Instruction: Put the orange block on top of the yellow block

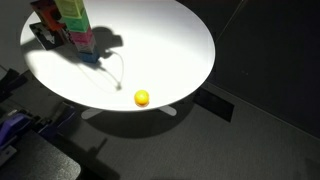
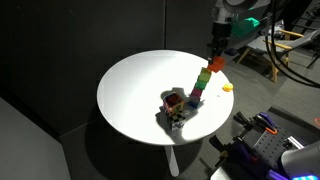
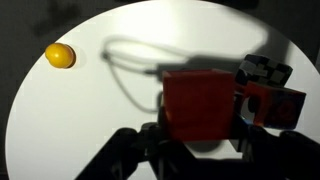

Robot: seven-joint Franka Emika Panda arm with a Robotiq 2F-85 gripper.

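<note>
My gripper (image 3: 200, 140) is shut on the orange block (image 3: 200, 104), a small orange-red cube that fills the middle of the wrist view. In an exterior view the gripper (image 2: 216, 58) holds the block (image 2: 216, 64) just above and beside the top of the leaning multicoloured tower (image 2: 197, 90). The tower also shows in an exterior view (image 1: 74, 22), but in the wrist view (image 3: 272, 95) it is mostly hidden behind the held block. The tower's topmost block (image 2: 204, 74) looks yellow-orange. I cannot tell whether the held block touches it.
A small yellow round object (image 1: 142, 97) lies near the edge of the round white table (image 1: 170, 50); it also shows in the wrist view (image 3: 60, 56) and in an exterior view (image 2: 228, 88). Dark floor surrounds the table (image 2: 130, 90). Equipment stands nearby (image 2: 265, 140).
</note>
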